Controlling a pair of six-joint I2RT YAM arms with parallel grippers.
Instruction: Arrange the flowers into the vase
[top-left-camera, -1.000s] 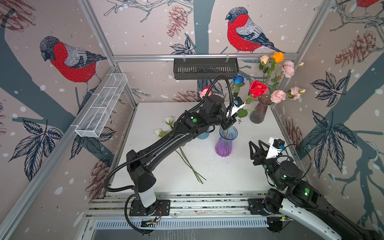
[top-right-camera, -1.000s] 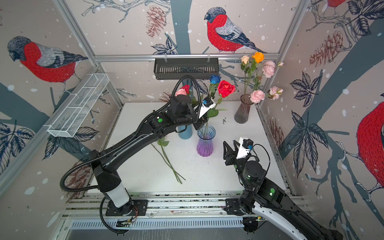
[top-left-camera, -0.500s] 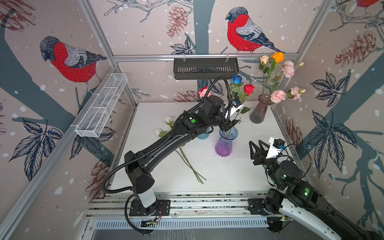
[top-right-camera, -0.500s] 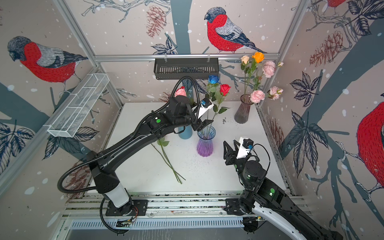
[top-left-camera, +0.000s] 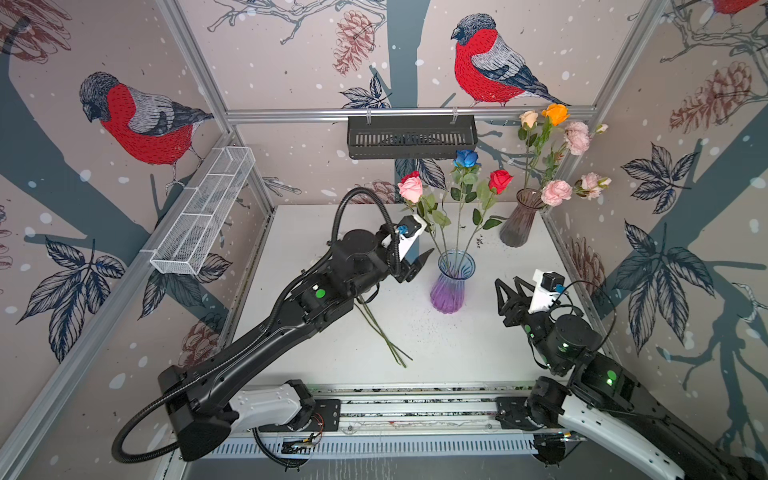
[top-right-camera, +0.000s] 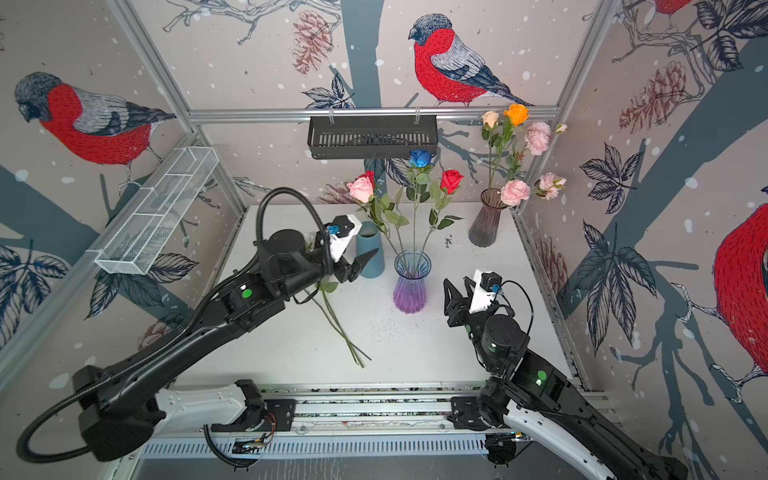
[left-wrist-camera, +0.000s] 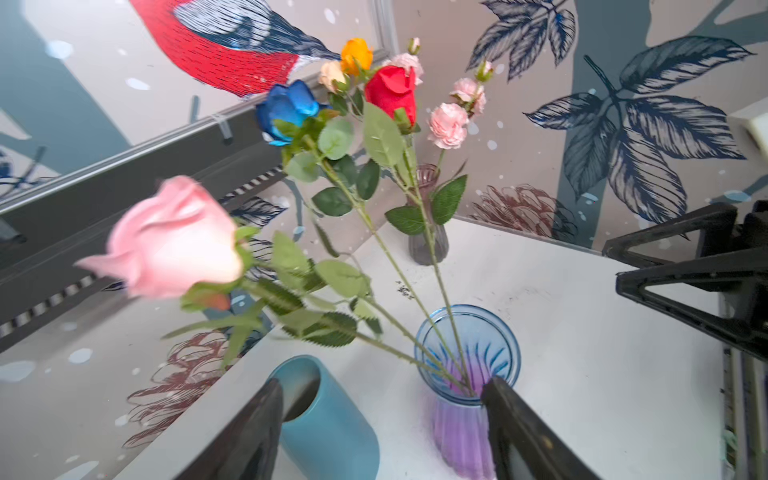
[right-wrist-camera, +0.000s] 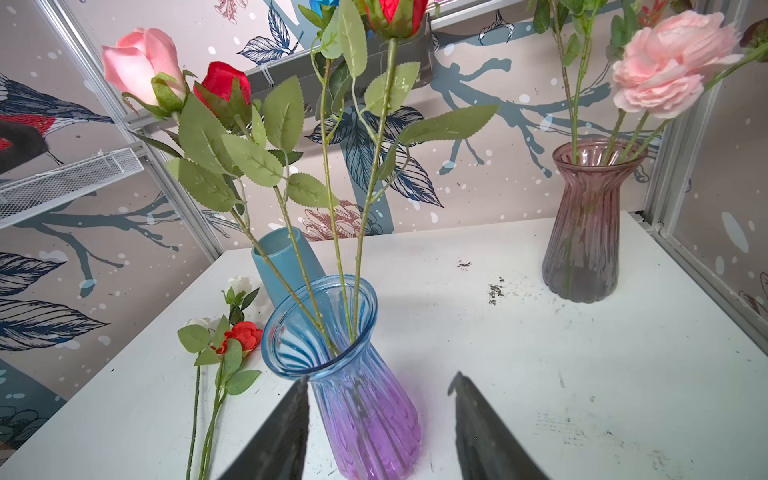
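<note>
Presently, as I judge it, one insertion is finished and the next pick-up has not begun. My left claw (top-left-camera: 417, 266) stands wide open and empty, just beside the rim of the blue-and-purple vase (top-left-camera: 451, 286). My right claw (top-left-camera: 507, 286) is parted about halfway, also empty, near the vase on its other side.

Position of the flowers: a pink rose (top-left-camera: 410, 190), a blue rose (top-left-camera: 466, 158) and two red roses (top-left-camera: 500, 179) stand in the vase, stems fanned apart. Loose stems (top-left-camera: 384, 336) lie on the worktop (top-left-camera: 457, 357), partly under my left arm. The right wrist view shows an orange-red head (right-wrist-camera: 243, 334) and a white head (right-wrist-camera: 241, 284) beside a teal cup (right-wrist-camera: 282, 257). Further flowers stand in a brown vase (top-left-camera: 519, 220) at the far corner.

Next move, in my estimate:
1. Back the left claw away from the leaves.
2. Lower it to the loose stems.
3. Close on one stem only, at mid-length.
4. Lift it and tip it upright.
5. Thread its end down the neck between the standing stems.
</note>
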